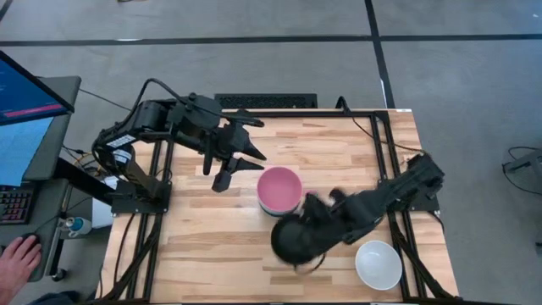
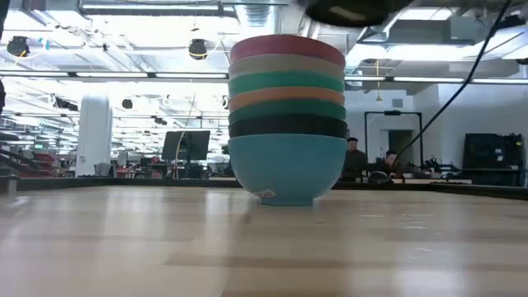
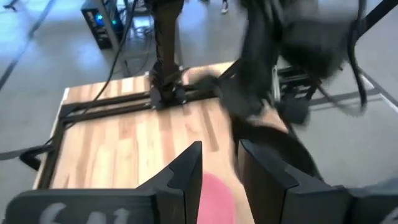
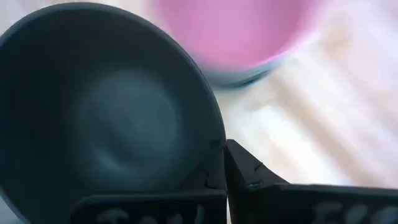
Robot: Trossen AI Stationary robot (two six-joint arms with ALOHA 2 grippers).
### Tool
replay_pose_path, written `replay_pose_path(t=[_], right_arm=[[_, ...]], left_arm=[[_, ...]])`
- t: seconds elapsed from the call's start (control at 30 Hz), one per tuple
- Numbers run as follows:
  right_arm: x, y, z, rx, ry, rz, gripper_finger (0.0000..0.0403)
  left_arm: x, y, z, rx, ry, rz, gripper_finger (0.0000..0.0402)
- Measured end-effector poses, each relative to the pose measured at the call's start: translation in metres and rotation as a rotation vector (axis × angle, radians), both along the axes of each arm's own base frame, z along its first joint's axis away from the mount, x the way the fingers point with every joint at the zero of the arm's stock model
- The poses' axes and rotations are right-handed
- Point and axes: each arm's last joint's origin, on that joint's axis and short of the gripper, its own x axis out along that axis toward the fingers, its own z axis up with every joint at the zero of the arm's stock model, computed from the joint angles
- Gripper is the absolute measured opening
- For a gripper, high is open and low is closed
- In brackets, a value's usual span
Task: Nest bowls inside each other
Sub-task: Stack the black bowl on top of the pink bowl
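Bowls are mostly nested already. Nearest the lower edge of the high view, a white bowl (image 1: pixel 378 264) sits alone at the lower right of the table (image 1: pixel 195 246), untouched. Just up and left of it, the right gripper (image 1: pixel 306 246) carries a black bowl (image 1: pixel 295 239); in the right wrist view its fingers (image 4: pixel 214 174) are pinched together on the rim of that bowl (image 4: pixel 99 112), so the grip is firm, and the bowl hangs close beside the pink one (image 4: pixel 233 31). In the low view the black bowl (image 2: pixel 346 10) shows at the upper edge of the frame, above and to the right of the stack.

At the middle of the table stands the stack (image 2: pixel 287 115): seven bowls by the low view, cyan at the bottom, then black, dark teal, orange, a green-blue one, a pale one and pink on top (image 1: pixel 279 188).

Farther up and left in the high view, the left gripper (image 1: pixel 241 165) hovers near the stack with its fingers (image 3: pixel 186 177) apart and nothing between them.

Judging from this, seven bowls are nested, the eighth is about to go on top, and the white one at the lower right remains to be fetched.
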Motion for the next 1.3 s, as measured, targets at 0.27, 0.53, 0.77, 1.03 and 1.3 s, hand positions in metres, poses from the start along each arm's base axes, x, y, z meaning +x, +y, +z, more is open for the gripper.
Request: replay_pose_path(t=[0.27,0.53,0.77,1.03,1.3], right_arm=[[-0.018,-0.065,0.055,-0.168,-0.149,-0.088,0.0003],[0.019,-0.113,0.039,-0.194,-0.058,-0.007,0.0003],[0.043,-0.129,0.014,-0.170,0.064,0.046,0.0008],[0.069,-0.138,-0.012,-0.037,0.112,0.130,0.0071],[0.085,-0.146,-0.037,0.013,0.191,0.153,0.0106]], left_arm=[[-0.001,0.001,0.005,0.017,-0.034,0.019,0.0096],[-0.002,0.001,0.008,0.034,-0.056,0.019,0.0096],[-0.003,0.002,0.009,0.069,-0.073,0.018,0.0096],[-0.016,0.004,0.017,0.128,-0.103,0.065,0.0096],[-0.031,0.005,0.025,0.113,-0.136,0.069,0.0096]])
